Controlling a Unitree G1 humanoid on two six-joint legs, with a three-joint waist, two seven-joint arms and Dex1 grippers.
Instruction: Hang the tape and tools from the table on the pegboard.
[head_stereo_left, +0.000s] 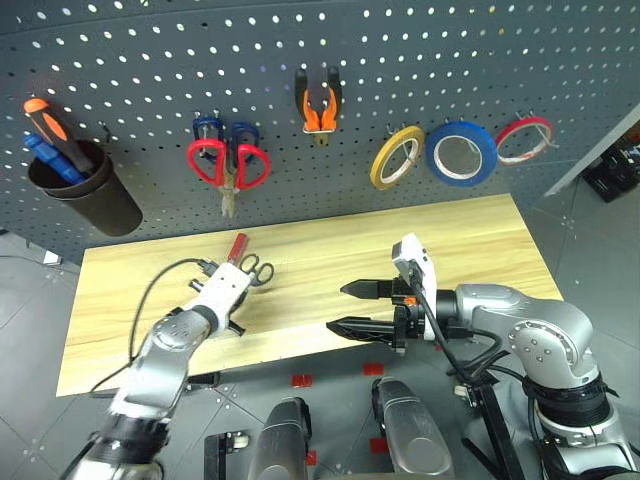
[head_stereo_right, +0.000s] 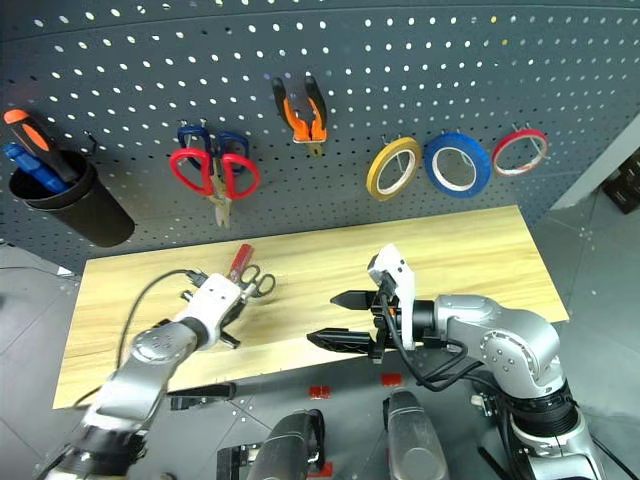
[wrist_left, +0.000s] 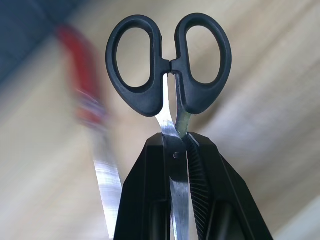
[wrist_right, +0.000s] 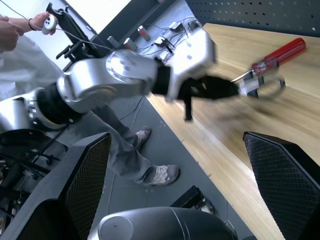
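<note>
The left claw (wrist_left: 175, 165) pinches the small scissors (wrist_left: 169, 70) by their thin, slick steel blades, light and stiff, loops free for a hook, above the desk (head_stereo_left: 480, 240); the right claw (head_stereo_left: 345, 308) is spread.

Camera placement: one head stereo pair, two wrist cameras.
Your two head views look forward and down from above, sharing the long light wood-grain table (head_stereo_left: 480, 235) and dark grey perforated pegboard (head_stereo_right: 420, 70). Your left wrist view sits very close behind small black-looped scissors (wrist_left: 167, 70). Your right wrist view faces sideways along the table edge, towards the left arm and a person (wrist_right: 20, 35).
</note>
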